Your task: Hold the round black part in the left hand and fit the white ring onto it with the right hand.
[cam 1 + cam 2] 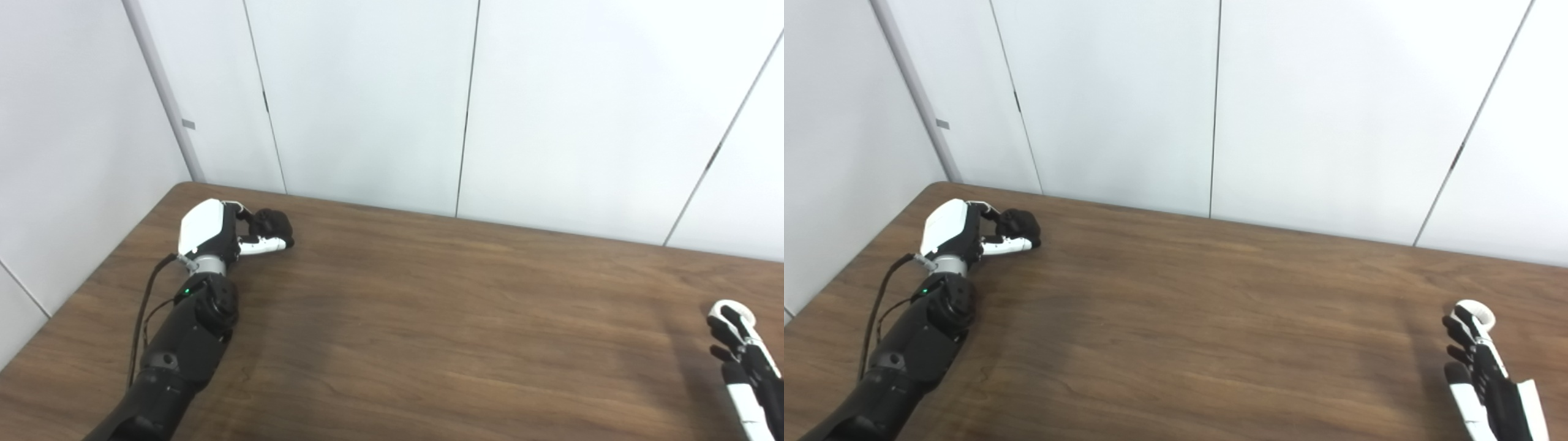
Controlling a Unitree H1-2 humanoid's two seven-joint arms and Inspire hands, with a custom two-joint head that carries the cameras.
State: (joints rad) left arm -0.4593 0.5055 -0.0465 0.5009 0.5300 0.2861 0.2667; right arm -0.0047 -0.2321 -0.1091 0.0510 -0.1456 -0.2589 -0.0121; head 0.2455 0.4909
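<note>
Nearest the camera, the dark left forearm [177,349] is lying across the wooden table [429,318] from the bottom left corner, with a black cable [142,312] looping beside it and a small green light [185,290] glowing at the wrist. At its far end the left hand [220,233] is resting near the table's far left corner, its white back plate facing up and its fingers [264,245] curling around the round black part [272,225], which is sitting in that grasp at the table surface; whether the part is touching the wood cannot be told.

Over at the right edge the right hand [1479,361] is coming in from the bottom right corner, well apart from the left one. Its dark fingers [1458,327] are bending together near the white ring [1476,312], which is sitting at their tips; whether the ring is held by the fingertips or only lying by them is too small to make out clearly. Both task pieces are therefore staying on opposite sides of the table, the black part far left and the white ring near right.

Behind the table, pale wall panels [367,92] are standing with thin dark seams between them, and a small grey tab [188,124] is sticking to the upright strip at the left. No writing, brand mark or label is showing legibly on the hands, the arm or the panels, and no containers are appearing on the table.
</note>
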